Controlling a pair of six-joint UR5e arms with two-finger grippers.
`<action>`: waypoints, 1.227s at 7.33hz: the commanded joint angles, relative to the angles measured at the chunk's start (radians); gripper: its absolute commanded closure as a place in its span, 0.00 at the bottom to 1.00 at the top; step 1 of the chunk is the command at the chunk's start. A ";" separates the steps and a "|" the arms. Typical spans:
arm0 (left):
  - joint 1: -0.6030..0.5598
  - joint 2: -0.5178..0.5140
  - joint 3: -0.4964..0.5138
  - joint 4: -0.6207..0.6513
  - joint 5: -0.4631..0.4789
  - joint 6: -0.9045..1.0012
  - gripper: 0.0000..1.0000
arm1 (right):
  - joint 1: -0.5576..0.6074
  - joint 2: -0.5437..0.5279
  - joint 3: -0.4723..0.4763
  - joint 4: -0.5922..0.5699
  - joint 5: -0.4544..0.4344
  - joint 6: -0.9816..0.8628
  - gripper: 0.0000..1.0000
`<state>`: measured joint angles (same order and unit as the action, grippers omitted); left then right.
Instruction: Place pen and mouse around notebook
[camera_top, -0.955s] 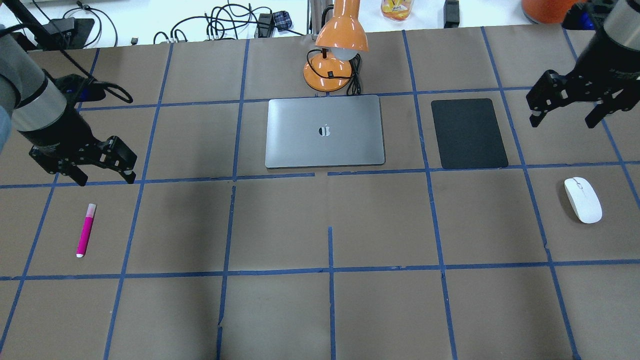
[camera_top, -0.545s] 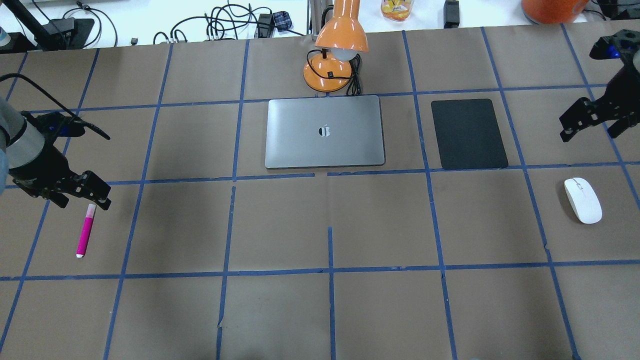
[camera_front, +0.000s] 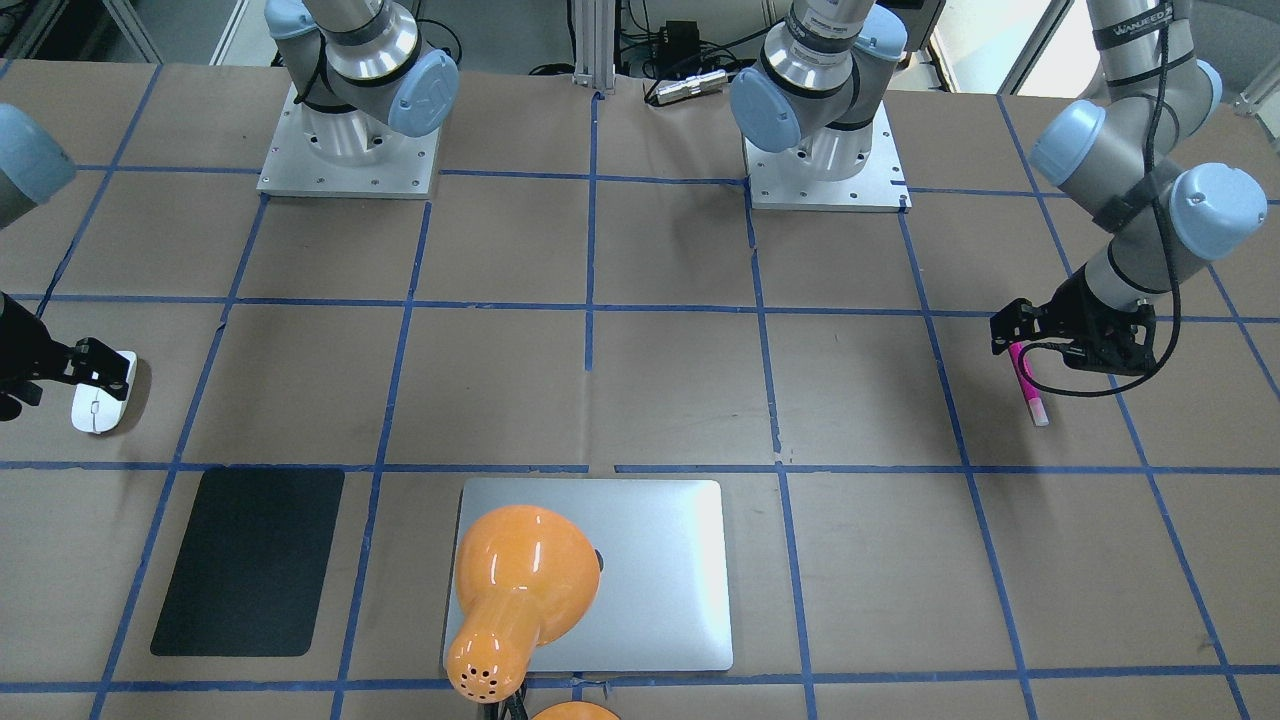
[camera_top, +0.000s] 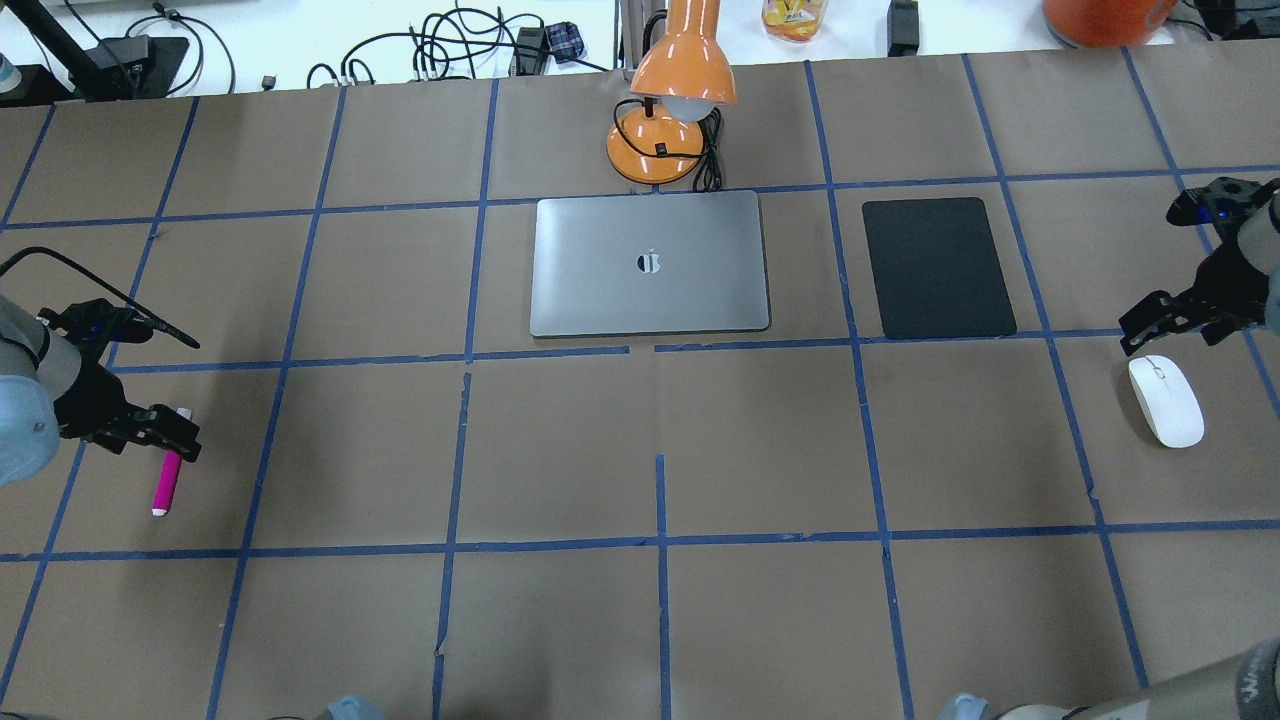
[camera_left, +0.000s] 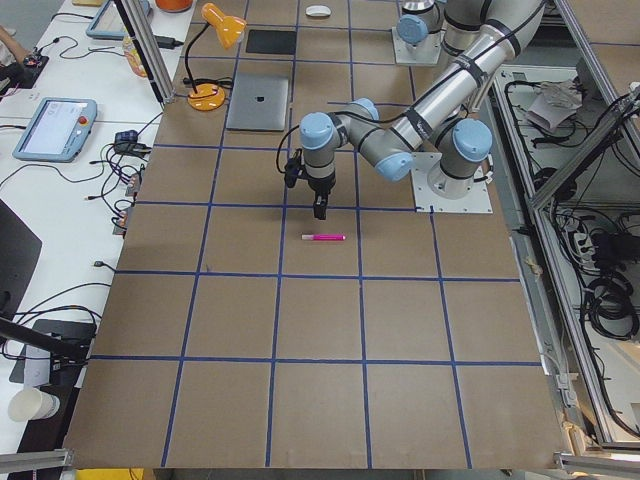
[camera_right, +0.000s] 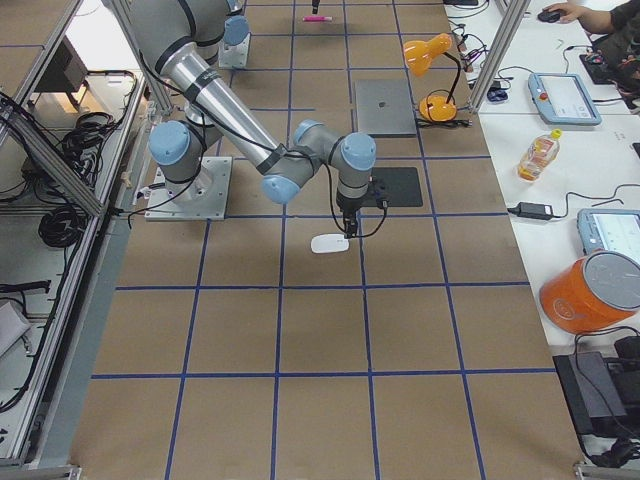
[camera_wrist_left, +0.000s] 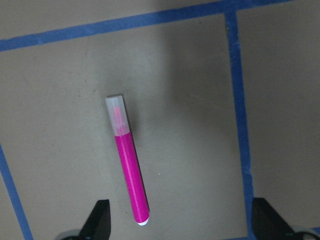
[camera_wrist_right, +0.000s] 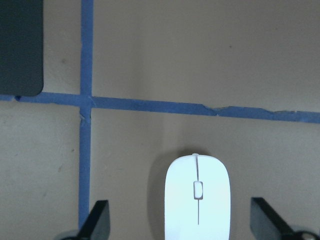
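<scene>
1. Pen (camera_top: 166, 482) flat on the brown-papered table (camera_top: 760, 440), close to the left edge in the overhead view, pale cap end toward the far side, well apart from the notebook (camera_top: 650, 262).
2. Mouse (camera_top: 1166, 400) flat on the paper near the right edge, front end with its grey line toward the far side, just short of a blue tape line, also well apart from the notebook.
3. Notebook closed and flat at the middle of the table's far half, with neither pen nor mouse beside it.
4. Left gripper (camera_wrist_left: 182, 222) over the pen, fingers spread wide and nothing held; in the wrist view, pen between the two fingertips and nearer the one on that view's left, no contact visible.
5. Right gripper (camera_wrist_right: 181, 220) low over the mouse's front end, fingers likewise spread wide and holding nothing, mouse between the two fingertips in the wrist view and nearer the one on that view's right.
6. Black mat (camera_top: 938, 267) flat to the right of the notebook in the overhead view, one tape line between them.
7. Orange desk lamp (camera_top: 680, 80) just beyond the notebook's far edge, shade leaning over it.
</scene>
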<state>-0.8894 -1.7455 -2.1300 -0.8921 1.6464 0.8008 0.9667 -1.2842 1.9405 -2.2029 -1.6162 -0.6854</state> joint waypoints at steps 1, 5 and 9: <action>0.012 -0.077 0.001 0.070 0.003 -0.017 0.00 | -0.025 0.055 0.005 -0.027 -0.037 -0.009 0.00; 0.012 -0.101 -0.002 0.114 0.007 -0.023 0.44 | -0.034 0.098 0.005 -0.028 -0.040 -0.008 0.00; 0.021 -0.120 0.001 0.116 0.007 -0.017 0.71 | -0.034 0.098 0.005 -0.021 -0.040 -0.006 0.25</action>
<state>-0.8708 -1.8636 -2.1302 -0.7773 1.6536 0.7785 0.9327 -1.1858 1.9448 -2.2274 -1.6545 -0.6941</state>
